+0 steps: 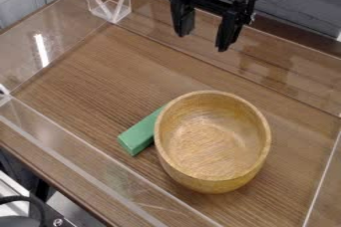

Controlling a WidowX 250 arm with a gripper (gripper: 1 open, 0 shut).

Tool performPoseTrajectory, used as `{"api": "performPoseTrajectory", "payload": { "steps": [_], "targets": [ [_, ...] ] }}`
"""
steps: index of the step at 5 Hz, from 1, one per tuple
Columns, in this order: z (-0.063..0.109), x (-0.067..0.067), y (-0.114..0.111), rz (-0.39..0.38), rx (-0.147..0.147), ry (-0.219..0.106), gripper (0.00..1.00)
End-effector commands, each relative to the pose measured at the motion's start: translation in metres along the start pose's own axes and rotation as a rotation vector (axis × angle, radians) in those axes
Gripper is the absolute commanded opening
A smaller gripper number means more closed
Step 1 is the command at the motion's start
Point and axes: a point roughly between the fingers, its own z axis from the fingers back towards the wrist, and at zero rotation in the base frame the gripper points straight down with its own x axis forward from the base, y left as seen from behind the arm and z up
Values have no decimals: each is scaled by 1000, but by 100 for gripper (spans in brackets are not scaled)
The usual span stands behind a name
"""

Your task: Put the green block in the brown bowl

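Note:
A light tan wooden brown bowl (213, 139) stands upright on the wooden table, low and right of centre. The green block (139, 133) lies flat on the table against the bowl's left side, partly tucked behind its rim. My gripper (206, 24) hangs at the top of the view, well above and behind both, pointing down. Its black fingers (178, 17) stand apart with nothing between them.
Clear acrylic walls (54, 141) fence the wooden table (94, 82) on the front, left and right sides. A clear plastic bracket (110, 4) stands at the back left corner.

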Motion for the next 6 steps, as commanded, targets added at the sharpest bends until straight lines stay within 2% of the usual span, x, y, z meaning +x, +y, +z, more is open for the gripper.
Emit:
{"api": "performPoseTrajectory", "payload": {
  "steps": [1,2,3,4,6],
  "targets": [
    [-9,-10,7,-24,-3,9,100],
    [-28,-37,18,-64,-1,18,100],
    [-33,-62,29,-98,1,-26,100],
    [-40,-77,38,-115,6,-63,100],
    [-58,-81,39,-127,-2,-82,100]
  ]
}}
